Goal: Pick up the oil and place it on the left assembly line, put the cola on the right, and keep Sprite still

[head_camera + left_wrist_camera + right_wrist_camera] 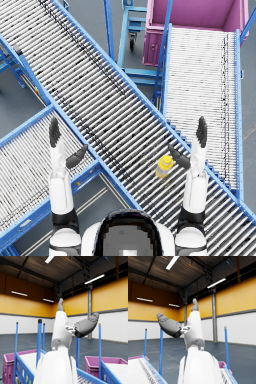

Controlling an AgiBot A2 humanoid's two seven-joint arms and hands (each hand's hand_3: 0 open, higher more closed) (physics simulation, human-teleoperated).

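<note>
A yellow oil bottle [164, 166] with a yellow cap stands on the middle diagonal roller conveyor [115, 115], just left of my right hand [195, 147]. That hand is raised and open, fingers spread, holding nothing; it also shows in the right wrist view [181, 322]. My left hand [62, 147] is raised and open over the left assembly line [25, 170], also empty, and appears in the left wrist view [75, 322]. The right assembly line [200, 95] runs away at the upper right. No cola or Sprite shows in any view.
A magenta bin [197, 22] stands at the far end of the right line. Blue frame rails edge every conveyor, with blue posts [39, 341] and magenta bins [93, 364] in the wrist views. Grey floor lies between the lines.
</note>
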